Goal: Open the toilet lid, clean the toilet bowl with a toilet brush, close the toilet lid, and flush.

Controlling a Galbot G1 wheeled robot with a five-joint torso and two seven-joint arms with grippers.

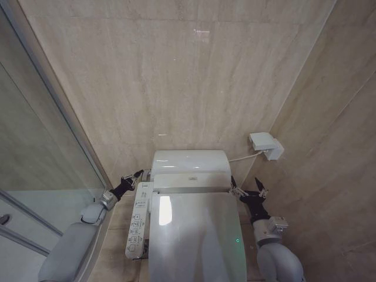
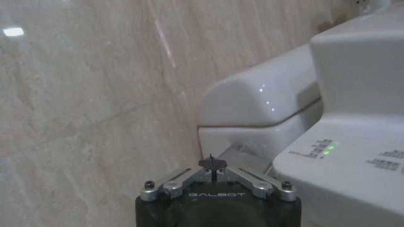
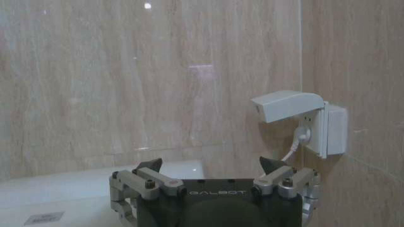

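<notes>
The toilet lid (image 1: 197, 235) is down, glossy and white, covering the toilet bowl, which is hidden beneath it. The toilet brush is out of view. My left gripper (image 1: 135, 177) hovers beside the left rear corner of the toilet, just above the side button panel (image 1: 137, 226). The left wrist view has that gripper (image 2: 213, 163) shut, tips together and holding nothing. My right gripper (image 1: 248, 191) hangs at the toilet's right rear corner. It is open (image 3: 211, 165), with nothing between its fingers.
The toilet's white rear unit (image 1: 191, 164) stands against a beige tiled wall. A covered wall socket (image 1: 265, 145) with a cable sits to the right of it, close to my right gripper. A glass shower door (image 1: 35, 147) closes off the left side.
</notes>
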